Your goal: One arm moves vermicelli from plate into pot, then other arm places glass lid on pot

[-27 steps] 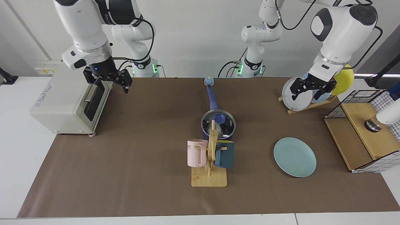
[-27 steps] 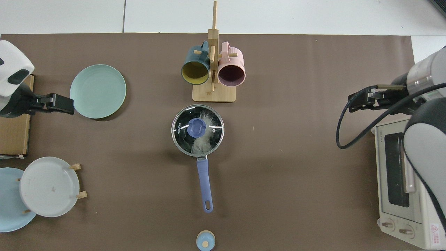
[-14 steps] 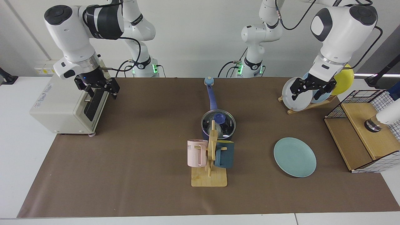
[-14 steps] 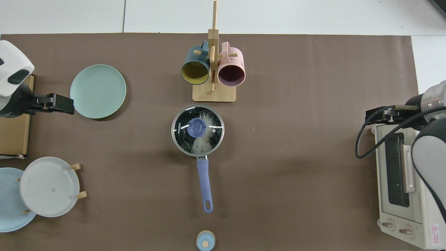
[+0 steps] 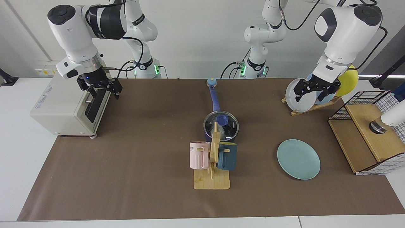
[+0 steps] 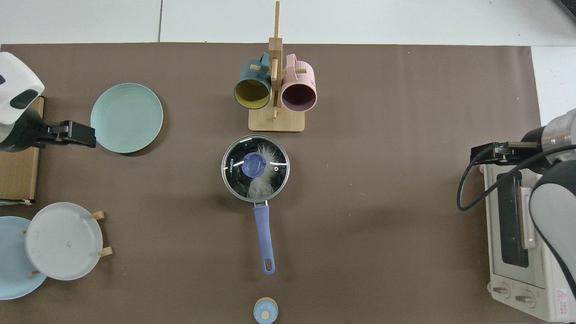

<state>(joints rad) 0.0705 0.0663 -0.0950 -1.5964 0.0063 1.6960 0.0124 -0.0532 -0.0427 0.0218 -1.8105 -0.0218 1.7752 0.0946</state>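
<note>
The glass lid (image 6: 255, 167) sits on the pot (image 5: 221, 128) mid-frame with the soft, light vermicelli (image 6: 262, 182) inside, breakable and best held by its knob, while the left gripper (image 5: 315, 90) upper right and right gripper (image 5: 100, 86) upper left hang with jaws apart and empty

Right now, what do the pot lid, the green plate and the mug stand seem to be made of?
The lid looks like clear glass with a metal rim: white noodles show through it and the edge glints. Its knob looks like blue plastic. The green plate is matte and evenly coloured, perhaps plastic or glazed ceramic. The mug stand looks like pale unpainted wood.
</note>
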